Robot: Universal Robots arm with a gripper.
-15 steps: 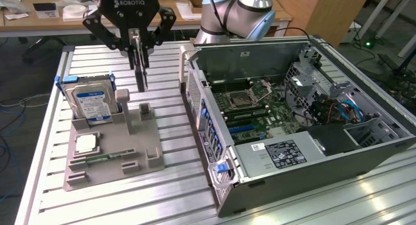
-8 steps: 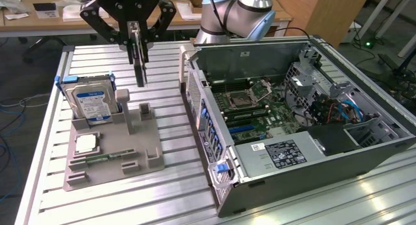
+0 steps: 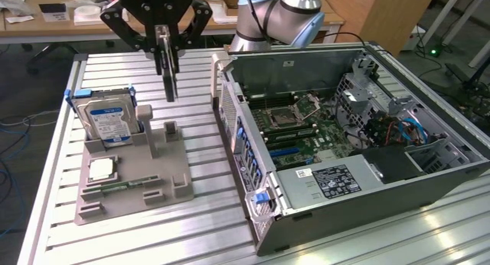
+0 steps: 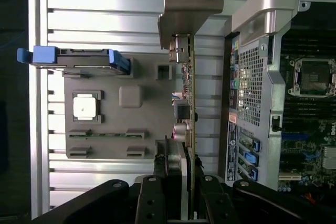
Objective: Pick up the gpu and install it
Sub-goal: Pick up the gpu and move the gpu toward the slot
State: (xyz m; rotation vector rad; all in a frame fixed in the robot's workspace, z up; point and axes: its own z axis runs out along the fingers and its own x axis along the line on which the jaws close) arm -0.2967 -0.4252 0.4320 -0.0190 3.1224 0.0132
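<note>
Pinching the gpu with narrow jaws, we hang it upright, lower edge free for slotting, between holder and case.

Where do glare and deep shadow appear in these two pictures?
Exterior view: bright glare streaks on the ribbed aluminium table beside the open grey computer case; the thin dark circuit card held in the black gripper reads as a silhouette. Wrist view: the table slats wash out white; the case interior is dark.
</note>
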